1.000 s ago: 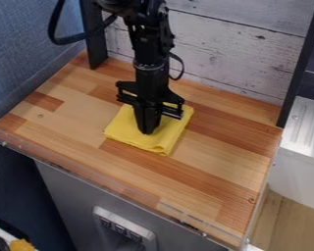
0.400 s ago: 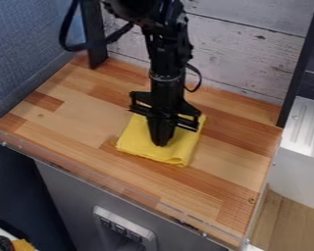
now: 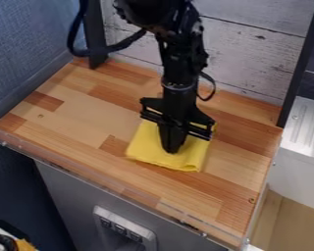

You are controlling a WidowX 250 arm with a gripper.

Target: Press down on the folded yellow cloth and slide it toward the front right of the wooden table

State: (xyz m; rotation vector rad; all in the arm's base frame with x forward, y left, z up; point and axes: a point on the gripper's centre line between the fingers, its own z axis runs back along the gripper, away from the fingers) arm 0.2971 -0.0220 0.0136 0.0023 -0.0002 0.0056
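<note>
The black gripper [image 3: 172, 147] points down onto a folded yellow cloth [image 3: 194, 156] near the middle of the wooden table. Its tips are together and press on the middle of the cloth, which lies flat around them on the front, left and right sides. The gripper body covers the cloth's back part.
The wooden tabletop [image 3: 74, 115] has a clear low guard [image 3: 123, 188] along its front edge. Behind it stands a whitewashed plank wall [image 3: 251, 54], with dark posts at both back corners. A white ridged surface [image 3: 305, 128] is at the right.
The gripper and the yellow cloth have moved together to the right and toward the front of the table. The cloth has stayed flat and folded under the tips.
</note>
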